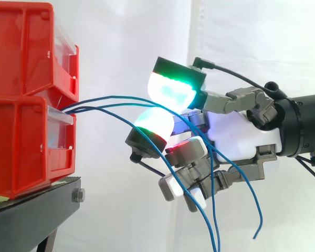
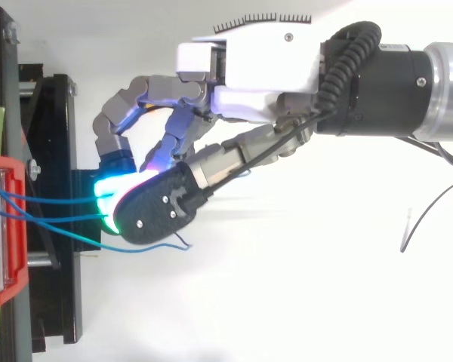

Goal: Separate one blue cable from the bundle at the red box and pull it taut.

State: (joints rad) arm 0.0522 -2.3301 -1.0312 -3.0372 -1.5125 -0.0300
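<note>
The blue cables [image 1: 111, 97] come out of the gap between the two stacked red bins [image 1: 21, 152] and run right, through open air, to the hand [image 1: 241, 131]. From the side I can see them rise in a shallow arc and pass between two glowing pads [image 1: 170, 89], one above and one below, which are pressed together on them. Past the pads the strands run on through the curled lower fingers and hang slack, their loose ends dangling below the palm. One more strand leaves the bins lower down and crosses in front of the lower pad, and as far as I can tell nothing grips it. The camera above is plainer about the number. Two cables [image 2: 60, 201] run side by side from the red bins [image 2: 4, 264] into the green-lit pads, nearly straight between bin and hand. A third cable [image 2: 136, 250] sags out beside them and passes beside the black back of the thumb, its end poking free. The overhead camera hides the hanging tails, and the side camera hides how the strands lie next to each other. The bins sit on a black stand [image 1: 37, 210], with the white curtain [image 1: 121, 42] behind everything.
</note>
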